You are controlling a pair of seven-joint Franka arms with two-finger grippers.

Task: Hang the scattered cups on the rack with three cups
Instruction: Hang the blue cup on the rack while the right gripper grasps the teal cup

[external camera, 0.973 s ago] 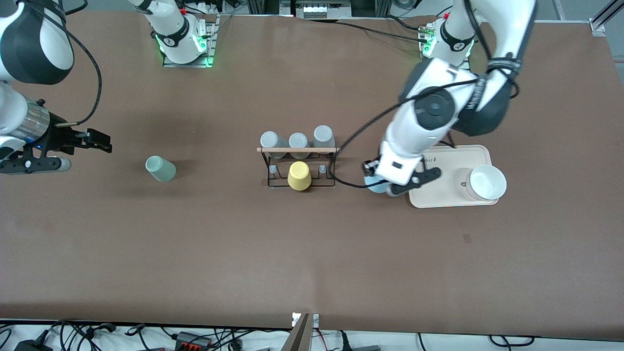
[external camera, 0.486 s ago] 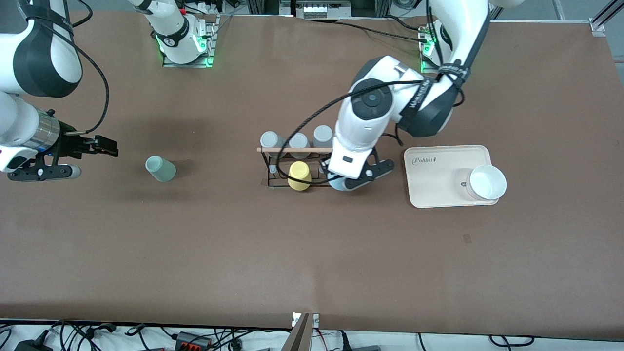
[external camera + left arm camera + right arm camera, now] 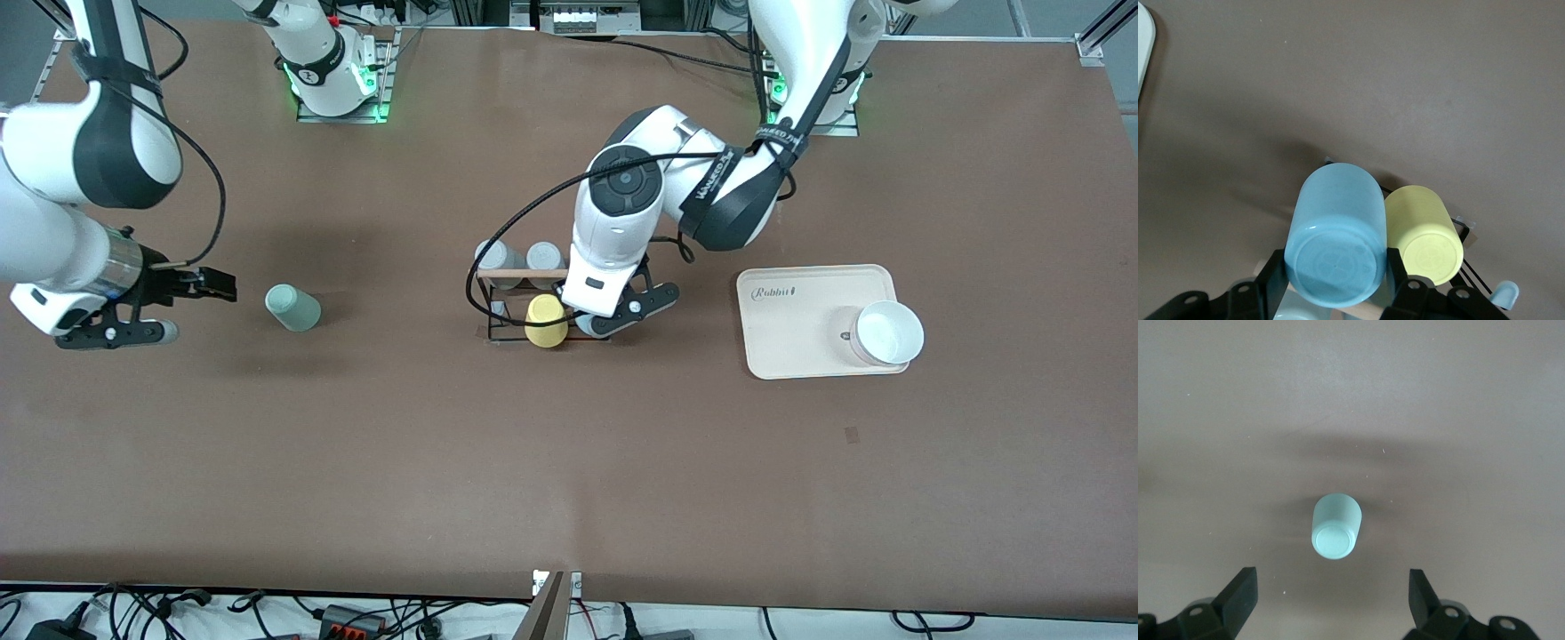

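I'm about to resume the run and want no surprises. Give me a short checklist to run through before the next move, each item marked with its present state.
1. Left pincer shut on the light blue cup: ok.
2. Blue cup over the rack, beside the yellow cup: ok.
3. Blue cup seated on a peg: cannot tell, the cup hides the peg.
4. Right pincer open, fingers wide enough for the mint-green cup: ok.
5. Mint-green cup hung: not ok, it stands on the table toward the right arm's end.

Matt brown worktop (image 3: 356, 444). Smooth, satin plastic light blue cup (image 3: 1335, 243), yellow cup (image 3: 1423, 233) and mint-green cup (image 3: 1335, 527). Black wire rack (image 3: 498, 336) with pale wooden rod (image 3: 520, 274). Smooth cream tray (image 3: 800, 311).
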